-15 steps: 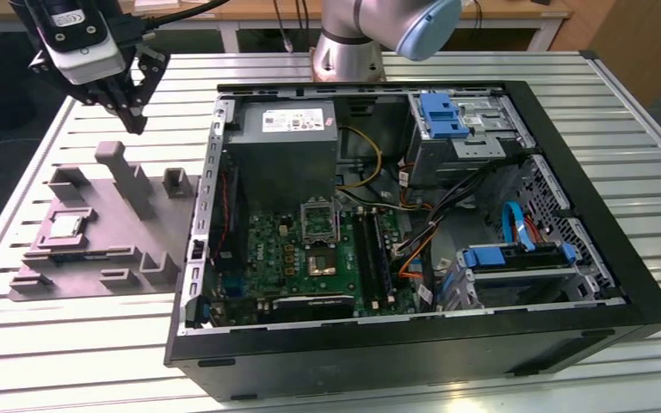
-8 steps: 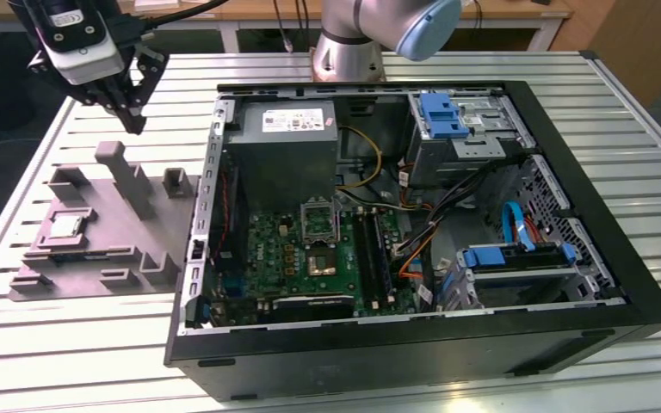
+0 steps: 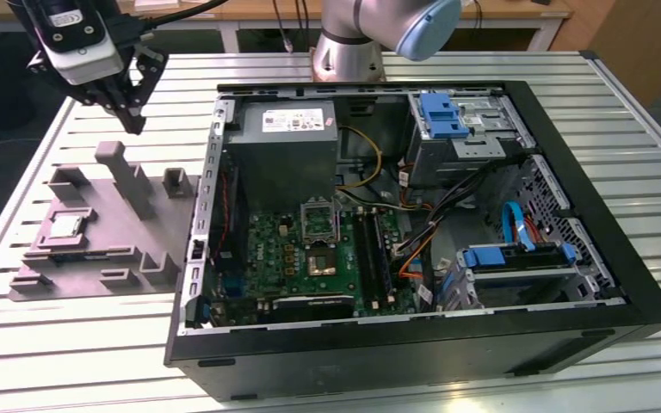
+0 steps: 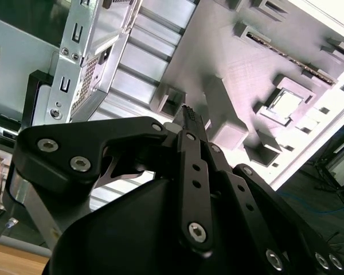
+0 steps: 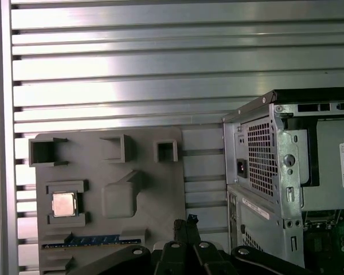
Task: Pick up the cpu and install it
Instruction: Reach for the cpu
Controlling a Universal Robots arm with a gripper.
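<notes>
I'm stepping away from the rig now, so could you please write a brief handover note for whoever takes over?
Tool: shut, holding nothing, hovering over the far end of the grey tray, beside the open computer case.
Cpu: lying flat in its square recess in the tray, apart from the tool.
Done: no step of the job shows as complete.
Left: the pickup of the cpu and its install in the motherboard socket.

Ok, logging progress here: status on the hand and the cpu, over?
Hand shut, empty, raised near the grey tray. Cpu lying in its tray pocket, untouched. Tall block of the tray stands between them.
</notes>
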